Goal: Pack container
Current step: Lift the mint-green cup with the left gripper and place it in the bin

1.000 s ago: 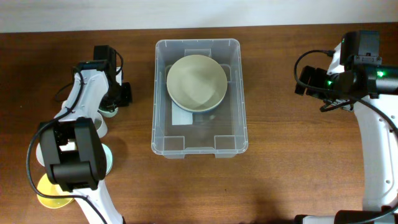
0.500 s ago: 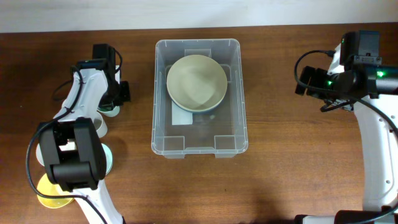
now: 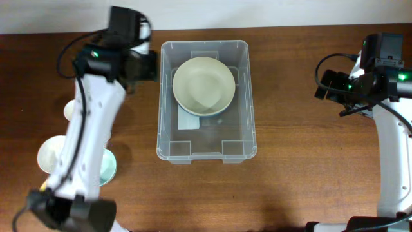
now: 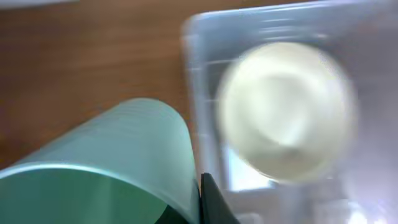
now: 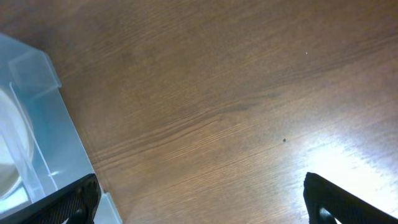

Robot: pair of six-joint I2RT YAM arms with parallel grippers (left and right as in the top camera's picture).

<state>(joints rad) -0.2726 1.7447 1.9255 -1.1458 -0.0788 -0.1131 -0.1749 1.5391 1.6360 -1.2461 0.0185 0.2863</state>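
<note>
Though blurred, green cup [image 4: 112,165] beside container [image 4: 194,81].

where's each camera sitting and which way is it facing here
overhead: fixed above the table, looking straight down at the container with the cream bowl inside; left arm and right arm at the sides.
left wrist: looks down at the container's corner and bowl; the green cup in the left claw fills the lower left.
right wrist: looks down at table and the container's edge; open right claw tips at the bottom corners.
shared: overhead and left wrist both show the bowl.
</note>
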